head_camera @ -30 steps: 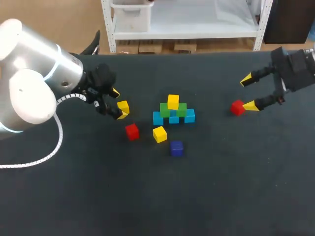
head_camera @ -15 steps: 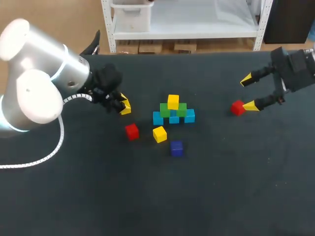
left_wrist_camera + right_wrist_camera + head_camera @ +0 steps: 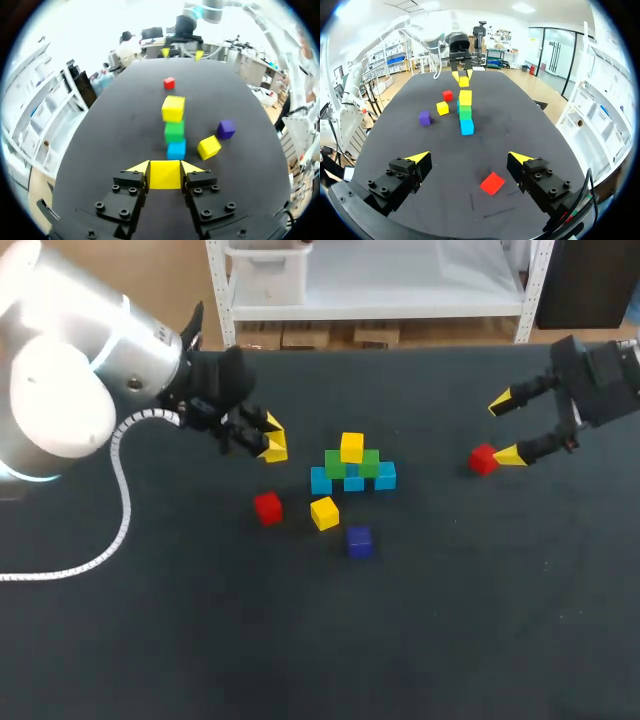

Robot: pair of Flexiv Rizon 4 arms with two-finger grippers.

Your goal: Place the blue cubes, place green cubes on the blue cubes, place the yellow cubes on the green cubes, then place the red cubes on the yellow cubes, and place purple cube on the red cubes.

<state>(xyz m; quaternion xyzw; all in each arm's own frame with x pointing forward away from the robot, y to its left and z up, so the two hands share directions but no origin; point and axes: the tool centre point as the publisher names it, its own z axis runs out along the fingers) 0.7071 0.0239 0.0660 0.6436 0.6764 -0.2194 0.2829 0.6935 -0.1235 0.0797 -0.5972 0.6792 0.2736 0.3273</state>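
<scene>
Left end effector (image 3: 272,438) grips the held yellow cube (image 3: 277,447), left of the pyramid: three blue cubes (image 3: 320,480), two green cubes (image 3: 335,464), top yellow cube (image 3: 351,447). On the surface (image 3: 200,640) in front: near red cube (image 3: 267,507), loose yellow cube (image 3: 324,512), purple cube (image 3: 359,540). Right end effector (image 3: 505,428) stands open, far red cube (image 3: 483,459) beside one fingertip.

Open table (image 3: 303,462) lies between the left tool (image 3: 273,438) and the stack (image 3: 352,469).
</scene>
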